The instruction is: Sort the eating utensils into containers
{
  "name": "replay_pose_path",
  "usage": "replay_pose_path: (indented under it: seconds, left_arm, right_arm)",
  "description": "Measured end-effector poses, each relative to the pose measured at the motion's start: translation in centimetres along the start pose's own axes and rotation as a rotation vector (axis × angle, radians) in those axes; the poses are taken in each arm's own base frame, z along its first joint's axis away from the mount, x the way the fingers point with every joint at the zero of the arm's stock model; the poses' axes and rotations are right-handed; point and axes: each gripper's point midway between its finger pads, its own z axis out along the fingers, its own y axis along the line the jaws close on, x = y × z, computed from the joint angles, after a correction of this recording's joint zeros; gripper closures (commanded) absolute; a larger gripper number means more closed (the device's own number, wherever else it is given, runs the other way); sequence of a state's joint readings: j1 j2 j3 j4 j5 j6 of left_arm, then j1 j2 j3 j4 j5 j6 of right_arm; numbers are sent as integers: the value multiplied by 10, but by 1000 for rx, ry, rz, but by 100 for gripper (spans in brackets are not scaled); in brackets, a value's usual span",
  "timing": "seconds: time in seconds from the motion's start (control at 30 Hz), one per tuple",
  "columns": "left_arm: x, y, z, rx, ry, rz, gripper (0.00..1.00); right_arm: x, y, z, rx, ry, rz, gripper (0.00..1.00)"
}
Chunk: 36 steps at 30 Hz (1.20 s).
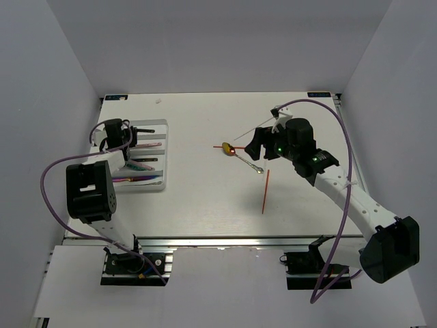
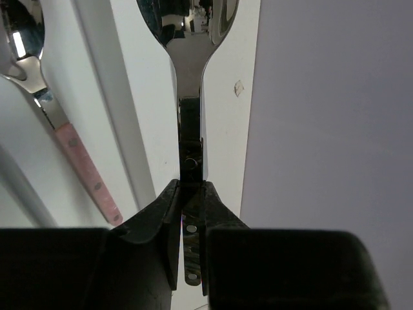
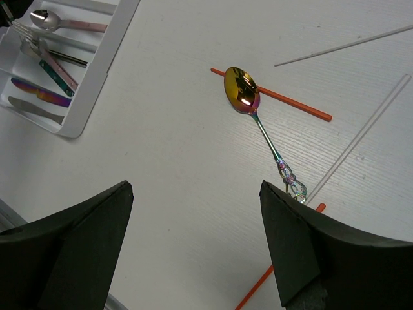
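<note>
Over the white tray (image 1: 153,125), the left gripper (image 2: 191,194) pinches a shiny, dark-handled spoon (image 2: 190,64); the right gripper (image 3: 195,190) gapes wide.

The silver spoon (image 2: 189,97) loses the top of its bowl at the upper edge of the left wrist view, and the pink-handled spoon (image 2: 71,148) beside it is cropped at the top-left corner. From the right wrist, the tray (image 3: 106,71) runs off the left edge, one red stick (image 3: 297,106) is partly hidden under the gold-bowled spoon (image 3: 242,90), and a second red stick (image 3: 258,287) disappears behind a finger (image 3: 310,252) of the right gripper (image 3: 195,185).
</note>
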<state>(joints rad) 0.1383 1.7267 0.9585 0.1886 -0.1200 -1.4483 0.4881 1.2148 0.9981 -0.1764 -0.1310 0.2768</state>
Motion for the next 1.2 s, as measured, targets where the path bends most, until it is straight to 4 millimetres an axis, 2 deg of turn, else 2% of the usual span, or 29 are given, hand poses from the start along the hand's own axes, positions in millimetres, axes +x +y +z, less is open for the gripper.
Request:
replay_pose_path:
  seconds: [0.07, 0.2, 0.23, 0.3, 0.33, 0.43, 0.6, 0.73, 0.8, 0.87, 0.93, 1.03, 1.13, 1.2]
  left_arm:
    - [0, -2, 2, 11, -1, -10, 97]
    - [2, 3, 7, 1, 6, -34, 77]
    - [2, 5, 7, -3, 8, -38, 60]
    - [3, 10, 7, -11, 11, -42, 47]
    - [3, 12, 7, -14, 11, -43, 37]
    - [4, 11, 6, -8, 14, -46, 23]
    - [7, 6, 6, 5, 36, -39, 17]
    - [9, -13, 0, 26, 63, -6, 13]
    - [8, -30, -11, 48, 74, 46, 10]
    - [5, -58, -33, 102, 86, 113, 8]
    - [2, -87, -63, 183, 95, 189, 2]
    - [-1, -127, -118, 329, 102, 319, 2]
    - [0, -145, -163, 438, 114, 448, 2]
    - [4, -144, -181, 475, 131, 530, 2]
  right_arm:
    - [1, 0, 1, 1, 2, 0, 16]
    - [1, -1, 1, 2, 3, 0, 16]
    - [2, -1, 2, 2, 6, 0, 16]
    - [4, -2, 4, 5, 14, -2, 16]
    - [6, -3, 6, 7, 21, -5, 16]
    - [12, -8, 13, 15, 42, -19, 16]
    - [26, -18, 32, 28, 103, -66, 17]
    - [49, -32, 57, 42, 214, -122, 22]
    - [62, -43, 69, 63, 280, -155, 24]
    - [76, -54, 83, 80, 348, -200, 26]
    - [90, -62, 94, 89, 413, -237, 28]
    - [106, -73, 112, 100, 483, -285, 31]
    - [116, -80, 125, 107, 540, -324, 33]
    - [120, -82, 133, 107, 560, -346, 36]
